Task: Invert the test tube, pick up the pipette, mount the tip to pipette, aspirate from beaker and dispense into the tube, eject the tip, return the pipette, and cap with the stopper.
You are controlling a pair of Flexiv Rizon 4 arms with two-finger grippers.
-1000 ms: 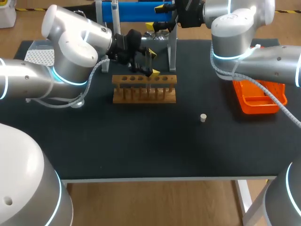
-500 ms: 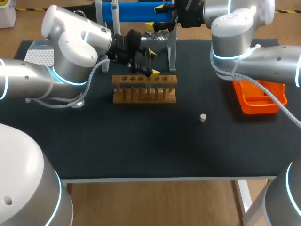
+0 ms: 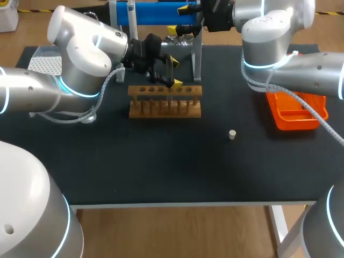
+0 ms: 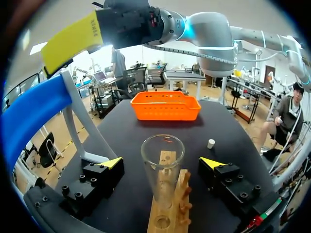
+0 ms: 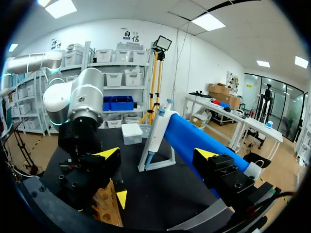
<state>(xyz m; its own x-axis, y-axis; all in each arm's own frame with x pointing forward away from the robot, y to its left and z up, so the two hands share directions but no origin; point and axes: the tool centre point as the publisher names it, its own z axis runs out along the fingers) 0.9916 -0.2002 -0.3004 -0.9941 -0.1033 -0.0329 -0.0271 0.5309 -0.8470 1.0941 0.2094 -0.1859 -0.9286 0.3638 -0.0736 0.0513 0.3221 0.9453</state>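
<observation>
Left wrist view: left gripper (image 4: 162, 162) fingers wide, flanking the upright test tube (image 4: 163, 155). Right gripper (image 5: 157, 154) fingers wide by the pipette (image 5: 189, 138).

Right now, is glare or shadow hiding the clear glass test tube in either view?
Left wrist view: no; the clear glass test tube shows plainly between the open left hand's yellow tips, the wooden rack visible through it. Head view: it barely shows against the dark hand.
</observation>
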